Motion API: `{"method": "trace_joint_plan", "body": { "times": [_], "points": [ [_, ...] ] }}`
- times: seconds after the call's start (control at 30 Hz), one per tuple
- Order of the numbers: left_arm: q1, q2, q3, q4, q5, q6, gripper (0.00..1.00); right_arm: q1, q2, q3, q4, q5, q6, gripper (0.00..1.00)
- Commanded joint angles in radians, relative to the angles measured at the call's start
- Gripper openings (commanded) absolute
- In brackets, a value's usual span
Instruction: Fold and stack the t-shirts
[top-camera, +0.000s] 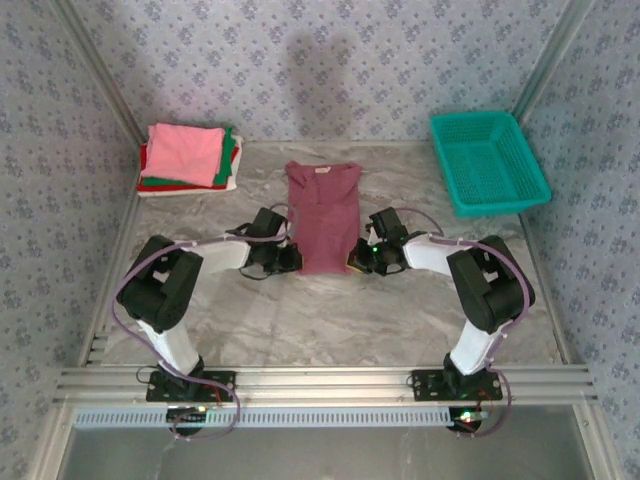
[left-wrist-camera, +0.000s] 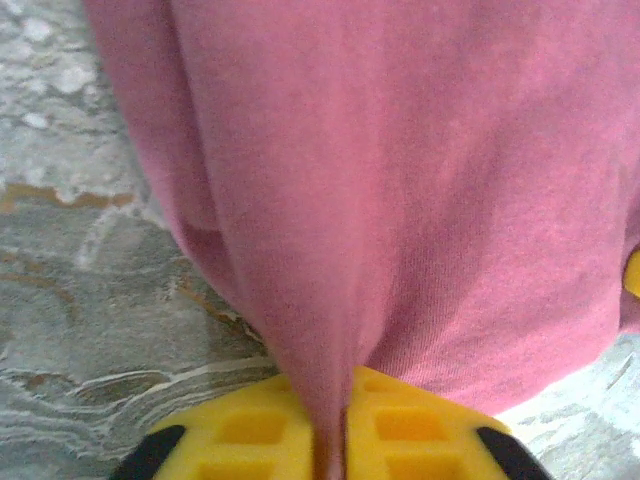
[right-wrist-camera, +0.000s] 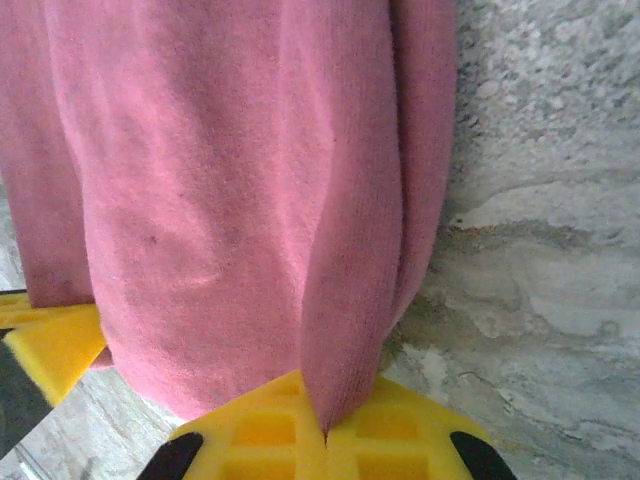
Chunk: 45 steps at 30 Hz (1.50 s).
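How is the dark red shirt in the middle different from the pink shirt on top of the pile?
The dark red shirt lies long and narrow on the bare table; the pink shirt is folded small and sits on other shirts. The left hand and right hand pinch the dark red shirt's near edge; no hand holds the pink shirt. Both are soft shirts.

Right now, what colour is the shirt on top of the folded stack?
The top shirt is pink; the top external view shows it best.
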Motion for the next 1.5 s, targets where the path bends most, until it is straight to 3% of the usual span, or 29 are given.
{"method": "trace_joint_plan", "body": {
  "times": [0.0,0.23,0.47,0.7,0.87,1.13,1.47],
  "points": [
    [0.012,-0.042,-0.012,-0.027,-0.036,0.008,0.0,0.001,-0.043,0.003,-0.035,-0.008,-0.007,0.0],
    [0.018,-0.155,-0.04,-0.079,-0.083,0.014,0.0,0.008,-0.164,0.006,-0.163,0.009,-0.071,0.0],
    [-0.019,-0.234,-0.183,-0.109,-0.057,-0.005,0.0,0.083,-0.224,-0.138,-0.182,0.014,-0.064,0.0],
    [-0.155,-0.519,-0.311,-0.25,-0.095,-0.114,0.0,0.25,-0.476,-0.271,-0.238,0.127,0.038,0.0],
    [-0.168,-0.664,-0.236,-0.338,-0.132,-0.101,0.0,0.258,-0.589,-0.192,-0.348,0.17,0.039,0.0],
    [-0.003,-0.39,0.072,-0.287,-0.059,0.04,0.0,0.08,-0.369,0.117,-0.427,0.149,-0.116,0.0],
    [0.098,-0.073,0.441,-0.362,-0.017,0.182,0.0,-0.061,-0.019,0.513,-0.497,0.086,-0.238,0.0]
  ]
}}
